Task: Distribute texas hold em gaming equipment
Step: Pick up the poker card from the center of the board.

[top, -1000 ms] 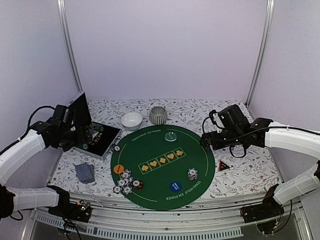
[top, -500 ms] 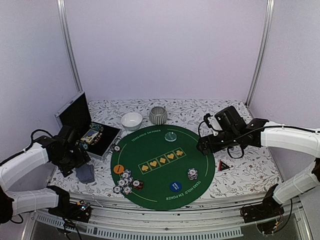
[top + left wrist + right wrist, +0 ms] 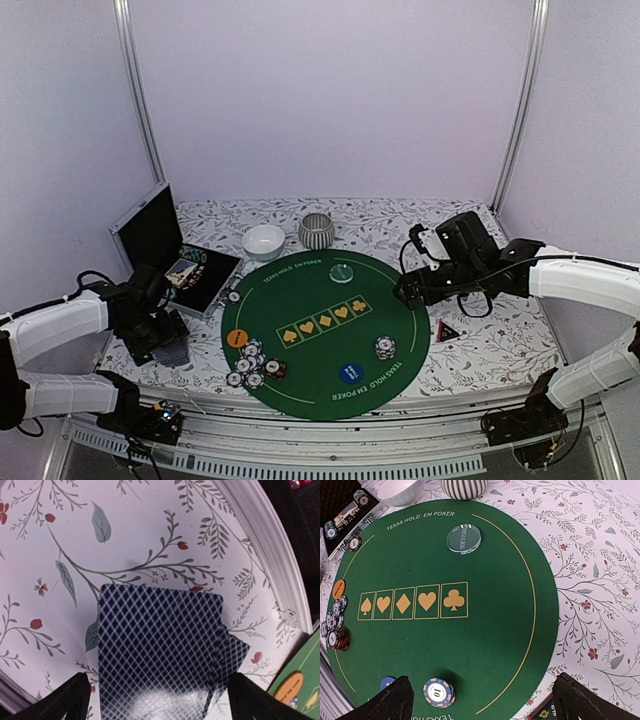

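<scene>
A fanned stack of grey-blue playing cards (image 3: 160, 645) lies on the floral cloth left of the mat (image 3: 178, 352). My left gripper (image 3: 157, 705) hangs open just above it, one finger on each side of the stack. My right gripper (image 3: 482, 700) is open and empty over the mat's right part, with a small stack of striped chips (image 3: 438, 692) and a blue disc (image 3: 387, 682) below it. A pale green disc (image 3: 463, 539) sits at the mat's far side. An orange disc (image 3: 338, 589) and several chips (image 3: 335, 630) lie at its left. The red-black triangle (image 3: 447, 332) lies off the mat's right edge.
The round green mat (image 3: 400, 310) fills the table's middle. A white bowl (image 3: 263, 241) and a striped grey bowl (image 3: 316, 230) stand behind it. An open black case (image 3: 190, 270) with its lid raised sits at the back left, close to my left arm.
My left arm has swung down and forward from the black case to just over the cards. My right gripper has edged slightly left over the mat's rim. Both stayed open.
</scene>
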You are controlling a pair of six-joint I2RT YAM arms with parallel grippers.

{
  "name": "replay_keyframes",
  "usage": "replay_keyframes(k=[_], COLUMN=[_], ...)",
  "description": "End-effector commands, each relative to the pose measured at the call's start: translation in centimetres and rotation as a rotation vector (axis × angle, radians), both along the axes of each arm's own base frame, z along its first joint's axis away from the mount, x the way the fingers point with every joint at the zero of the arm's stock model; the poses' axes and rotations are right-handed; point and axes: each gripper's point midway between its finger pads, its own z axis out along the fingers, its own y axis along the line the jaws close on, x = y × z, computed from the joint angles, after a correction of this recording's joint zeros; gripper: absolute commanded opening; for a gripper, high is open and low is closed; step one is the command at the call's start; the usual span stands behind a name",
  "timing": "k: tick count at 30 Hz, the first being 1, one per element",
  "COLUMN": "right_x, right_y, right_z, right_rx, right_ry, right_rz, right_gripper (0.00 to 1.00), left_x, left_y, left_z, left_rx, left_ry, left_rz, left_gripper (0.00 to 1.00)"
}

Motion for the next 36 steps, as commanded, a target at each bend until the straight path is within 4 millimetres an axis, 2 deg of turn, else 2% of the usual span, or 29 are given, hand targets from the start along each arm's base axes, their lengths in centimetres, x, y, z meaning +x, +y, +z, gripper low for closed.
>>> replay_keyframes(k=[1, 9, 13, 21, 28, 36], right_x=[-0.1, -0.2, -0.3, -0.7, -0.8, -0.7], right_y=[0.0, 0.3, 0.5, 0.4, 0.4, 0.7], right_z=[0.8, 1.2, 1.5, 2.3, 3.1, 3.4], right_rx=[0.026, 0.042, 0.054, 0.078, 0.097, 0.101], right_ry=[-0.024, -0.026, -0.031, -0.045, -0.060, -0.067], right_rz=[0.014, 0.029, 0.040, 0.050, 0.052, 0.062], right_gripper=[0.99, 0.99, 0.99, 0.99, 0.99, 0.99], left_x=[1.3, 0.9, 1.0, -0.5, -1.3, -1.1], left_y=[-1.3, -3.0, -3.2, -3.9, -3.8, -4.4], left_z=[0.4, -0.4, -0.6, -2.1, -2.9, -2.1], left_rx=[-0.027, -0.021, -0.005, 0.013, 0.028, 0.011], left_ry=[-0.067, -0.032, -0.019, 0.088, 0.146, 0.116], left_rz=[-0.058, -0.176, -0.206, -0.249, -0.253, -0.280], left_gripper=[0.98, 0.98, 0.98, 0.97, 0.76, 0.56])
